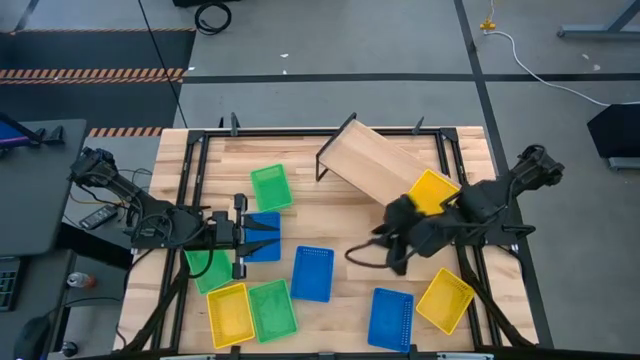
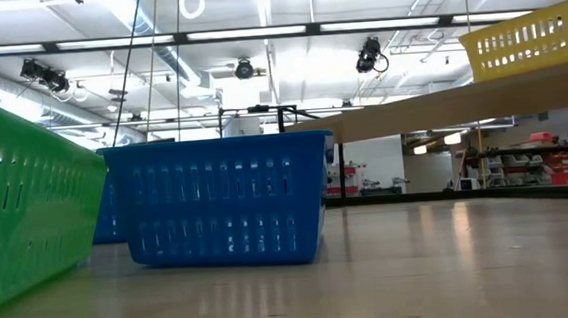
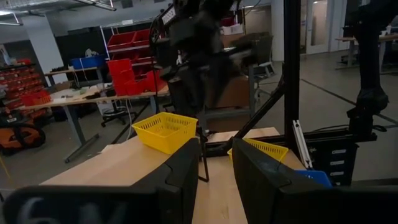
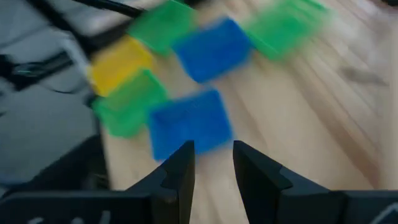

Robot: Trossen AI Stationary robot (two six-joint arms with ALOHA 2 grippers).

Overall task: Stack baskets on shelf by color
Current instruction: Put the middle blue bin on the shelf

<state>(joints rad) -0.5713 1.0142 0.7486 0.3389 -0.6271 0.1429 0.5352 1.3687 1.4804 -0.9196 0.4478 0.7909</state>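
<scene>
Empty right gripper [image 4: 211, 163], jaws slightly apart, beside slanted shelf [image 1: 375, 160] bearing yellow basket [image 1: 432, 190].

Workshop or lab: red parts bins [image 3: 127, 74] on shelving, workbenches [image 3: 81, 99], strip ceiling lights [image 2: 255, 33].

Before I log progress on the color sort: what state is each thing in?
shelf: tilted, carrying one basket.
yellow basket: upright on the shelf, nothing stacked in it.
other eight baskets: lying on the tabletop, none on the shelf yet.
left gripper: open, empty.
right gripper: open, empty, beside the shelf.
</scene>
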